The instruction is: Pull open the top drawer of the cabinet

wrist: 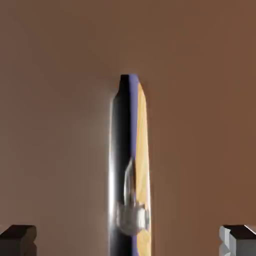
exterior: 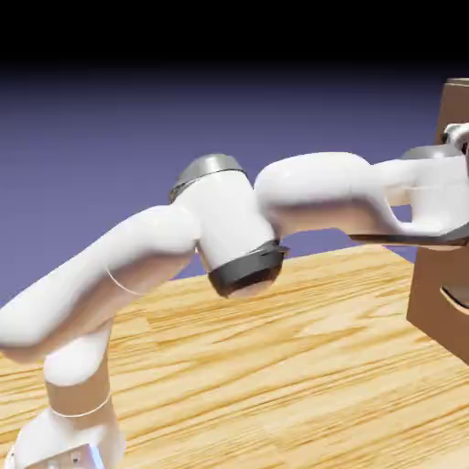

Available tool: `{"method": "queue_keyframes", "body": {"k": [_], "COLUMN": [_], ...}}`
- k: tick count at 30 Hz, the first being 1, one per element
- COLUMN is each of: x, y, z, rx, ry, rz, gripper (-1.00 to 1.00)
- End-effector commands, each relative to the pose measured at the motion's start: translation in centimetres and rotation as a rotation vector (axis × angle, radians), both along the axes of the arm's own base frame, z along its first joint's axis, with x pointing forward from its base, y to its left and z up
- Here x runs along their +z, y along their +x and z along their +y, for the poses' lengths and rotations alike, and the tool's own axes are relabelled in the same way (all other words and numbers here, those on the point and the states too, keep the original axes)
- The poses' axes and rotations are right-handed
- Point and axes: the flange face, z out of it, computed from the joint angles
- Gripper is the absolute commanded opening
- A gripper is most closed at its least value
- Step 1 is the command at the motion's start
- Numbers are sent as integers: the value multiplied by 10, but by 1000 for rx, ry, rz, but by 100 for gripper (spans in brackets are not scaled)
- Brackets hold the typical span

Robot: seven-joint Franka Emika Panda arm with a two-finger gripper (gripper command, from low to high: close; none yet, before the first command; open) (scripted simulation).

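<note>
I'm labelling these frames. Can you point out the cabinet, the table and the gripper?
cabinet (exterior: 438,293): exterior view, its side face.
table (exterior: 302,366): exterior view, bare wood top.
gripper (wrist: 128,240): hand view, midway between its open fingertips.

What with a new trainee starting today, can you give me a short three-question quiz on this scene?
1. True or false: the gripper is shut, its fingertips pressed together.
2. In the exterior view, where does the cabinet show? A: at the left edge. B: at the right edge. C: in the middle.
3. Fill in: the table has a light, grained top of ____.

Key: 1 false, the fingertips stand wide apart with nothing held between them. 2 B. 3 wood.
</note>
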Motion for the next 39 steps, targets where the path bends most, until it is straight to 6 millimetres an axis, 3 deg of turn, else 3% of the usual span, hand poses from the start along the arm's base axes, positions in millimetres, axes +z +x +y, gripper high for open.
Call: {"method": "queue_keyframes", "body": {"k": [1,4,5,11,19,39], "x": [0,-1,-1,-1,-1,-1], "y": [4,14,14,-7,-52,-211], "z": [1,3,3,3,3,3], "rx": [1,4,4,4,4,4], "ry": [-1,-7,-7,-7,-7,-7], "rz": [-1,-4,-4,-3,-4,-4], "gripper": [0,0,-100,-100,-100,-100]}}
